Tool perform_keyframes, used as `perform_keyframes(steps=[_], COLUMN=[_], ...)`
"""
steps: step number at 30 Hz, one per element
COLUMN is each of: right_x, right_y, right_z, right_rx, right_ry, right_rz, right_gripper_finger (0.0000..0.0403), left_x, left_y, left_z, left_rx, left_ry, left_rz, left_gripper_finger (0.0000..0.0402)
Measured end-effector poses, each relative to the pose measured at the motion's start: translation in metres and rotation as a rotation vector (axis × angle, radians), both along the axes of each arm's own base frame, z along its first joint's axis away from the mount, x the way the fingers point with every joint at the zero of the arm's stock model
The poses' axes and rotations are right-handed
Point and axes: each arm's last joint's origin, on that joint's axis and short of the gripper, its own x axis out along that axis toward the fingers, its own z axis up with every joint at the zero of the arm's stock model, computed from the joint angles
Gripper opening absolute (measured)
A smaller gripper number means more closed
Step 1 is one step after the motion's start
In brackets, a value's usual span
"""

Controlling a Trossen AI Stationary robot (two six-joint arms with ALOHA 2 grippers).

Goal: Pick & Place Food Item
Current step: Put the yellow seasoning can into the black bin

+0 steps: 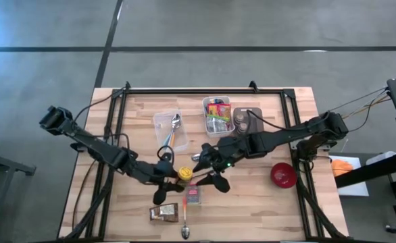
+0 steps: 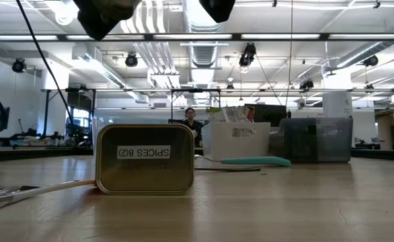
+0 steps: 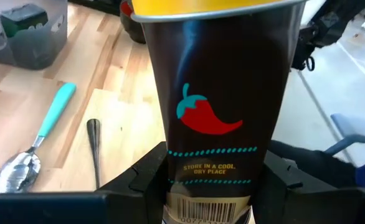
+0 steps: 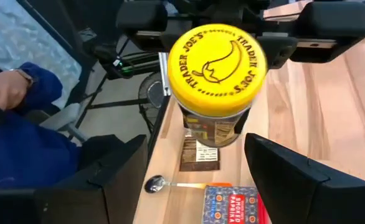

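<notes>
Handover midair: left tool (image 1: 165, 177) grips yellow-lidded dark spice jar (image 1: 184, 173); right tool (image 1: 210, 169), at its 3 o'clock, open around lid. Premature release drops jar onto desk (image 1: 265, 202).

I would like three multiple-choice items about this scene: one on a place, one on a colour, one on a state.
1. Where is the red bowl?
A. near the table's right edge
B. inside the clear tub
C. under the left arm

2. What colour is the jar's lid?
A. green
B. yellow
C. white

3. How is the jar held?
A. the left gripper grips its body
B. it lies loose on the table
C. a person's hand holds it

Key: 1 A, the high view shows it right of the right gripper. 2 B, the right wrist view shows it yellow. 3 A, dark fingers flank it in the left wrist view.
</notes>
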Motion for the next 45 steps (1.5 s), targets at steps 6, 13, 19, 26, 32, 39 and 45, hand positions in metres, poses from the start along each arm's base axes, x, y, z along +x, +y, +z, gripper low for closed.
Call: perform_keyframes(steps=[6,13,19,26,32,39,45], right_x=[0.001,0.002,0.002,0.003,0.009,0.013,0.021], right_y=[-0.005,-0.012,-0.012,-0.014,-0.015,-0.021,-0.020], right_z=[0.001,0.012,0.021,0.022,0.014,0.013,0.013], right_rx=[-0.005,-0.017,-0.014,-0.013,-0.014,-0.010,0.023], right_ry=[0.022,0.076,0.075,0.071,0.079,0.071,0.089], right_rz=[-0.011,-0.031,-0.032,-0.037,-0.042,-0.056,-0.038], right_gripper_finger=[0.0266,0.0266,0.0266,0.0266,0.0266,0.0266,0.0266], left_x=[0.006,0.010,0.012,0.015,0.018,0.021,0.033], left_y=[0.008,0.012,0.014,0.022,0.027,0.028,0.029], left_z=[-0.002,0.002,0.009,0.009,0.012,0.008,-0.001], left_rx=[-0.073,-0.127,-0.124,-0.134,-0.151,-0.153,-0.169], left_ry=[0.038,0.104,0.124,0.122,0.105,0.122,0.172], left_rz=[-0.032,-0.059,-0.067,-0.062,-0.072,-0.075,-0.099], left_gripper_finger=[0.0159,0.0159,0.0159,0.0159,0.0159,0.0159,0.0159])
